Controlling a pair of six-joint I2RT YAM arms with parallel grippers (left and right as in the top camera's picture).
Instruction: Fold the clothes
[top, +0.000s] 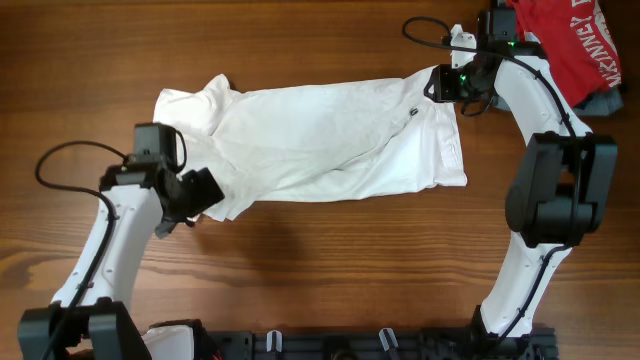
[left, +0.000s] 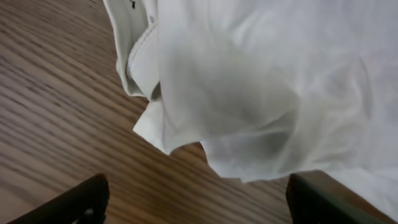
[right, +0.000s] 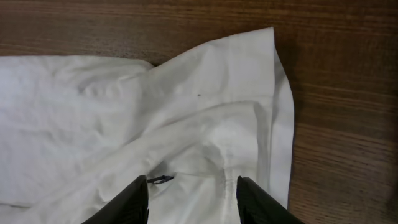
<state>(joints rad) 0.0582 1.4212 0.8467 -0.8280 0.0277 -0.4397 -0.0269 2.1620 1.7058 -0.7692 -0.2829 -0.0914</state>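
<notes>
The white T-shirt (top: 320, 135) lies spread lengthwise across the middle of the wooden table, plain side up with no lettering showing. My left gripper (top: 205, 190) is at the shirt's lower left corner. In the left wrist view (left: 196, 200) its fingers are wide open over bare wood, and the shirt's rumpled edge (left: 249, 93) lies just ahead. My right gripper (top: 440, 85) hovers at the shirt's upper right corner. In the right wrist view (right: 193, 193) it is open over the fabric (right: 124, 124), with a small black tag (right: 160, 179) by the left finger.
A red garment with white lettering (top: 570, 40) lies at the table's far right corner on top of a grey-blue garment (top: 600, 100). Black cables run from both arms. Bare wood table (top: 330, 260) lies in front of the shirt.
</notes>
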